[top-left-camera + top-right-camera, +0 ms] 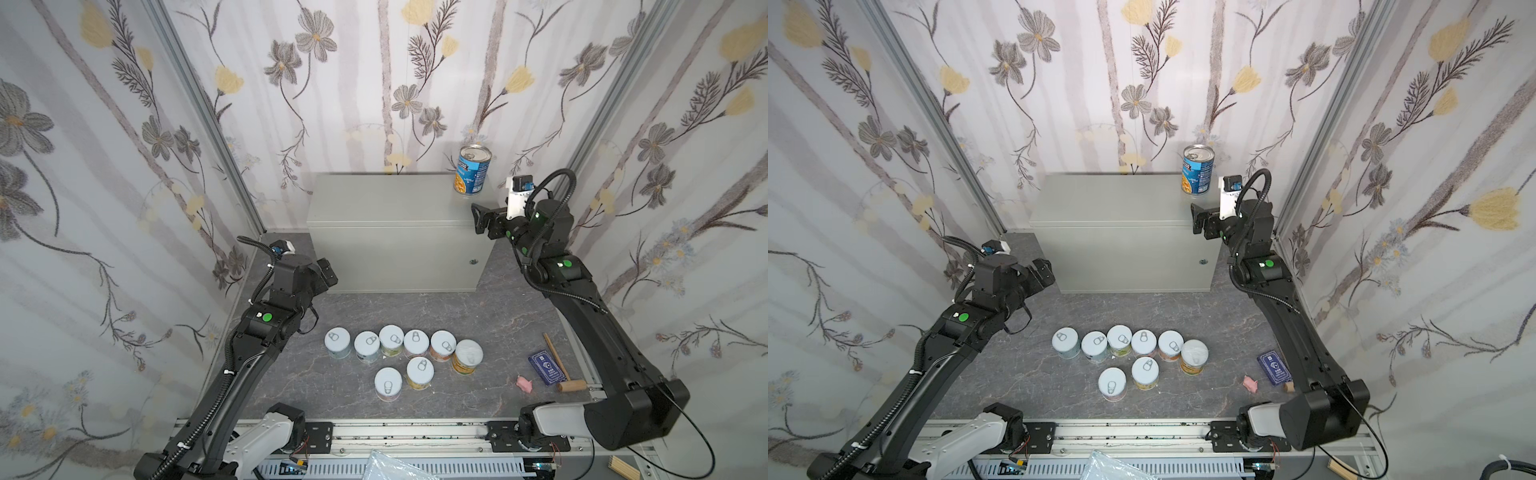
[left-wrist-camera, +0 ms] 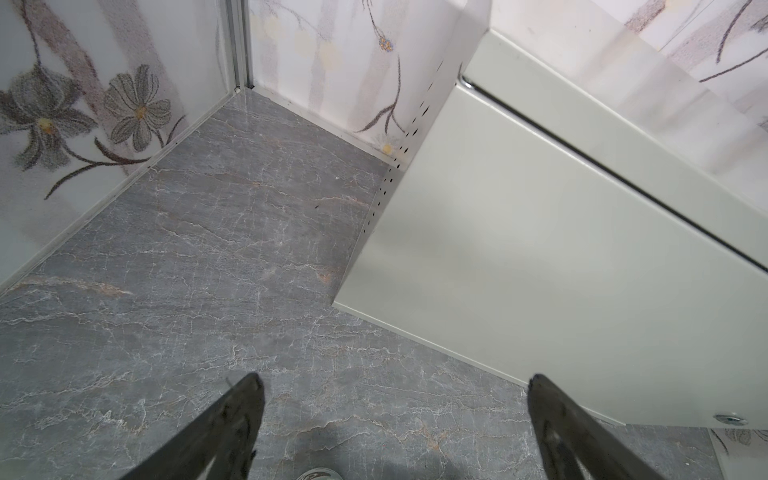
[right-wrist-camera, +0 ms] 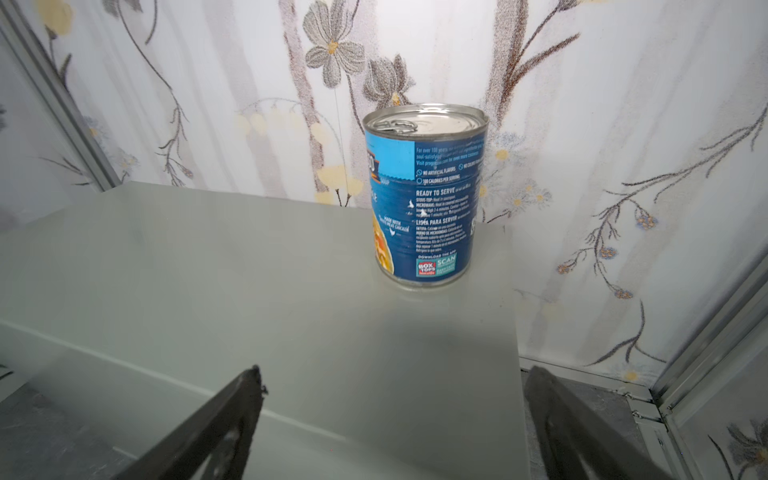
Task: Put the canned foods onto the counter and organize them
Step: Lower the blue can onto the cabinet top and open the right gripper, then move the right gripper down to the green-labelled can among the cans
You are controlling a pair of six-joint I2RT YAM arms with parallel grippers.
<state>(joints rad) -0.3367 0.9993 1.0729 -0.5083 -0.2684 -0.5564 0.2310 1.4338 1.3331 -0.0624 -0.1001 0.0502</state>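
Your blue can (image 1: pixel 474 169) stands upright on the surface (image 1: pixel 386 199), at its far right corner, just beside the back edge. That spot looks chosen: a tall can tucked into the corner leaves the rest of the surface bare for rows and will not block your reach to shorter ones set in front of it.

Your right tool (image 1: pixel 478 218) hangs over the surface's right front edge, near the can but apart from it, released and holding nothing. The right wrist view shows its jaws spread wide, with the can (image 3: pixel 424 199) clear beyond them.

Your left tool (image 1: pixel 326 270) sits low beside the surface's left front corner, also spread and empty, probably parked there to stay out of the way.

The seven short cans (image 1: pixel 417 343) and the orange-yellow can (image 1: pixel 468 356) wait on the floor (image 1: pixel 415 307) in front of the surface, bunched close, several touching. Pick from the cluster's edge so your jaws fit.
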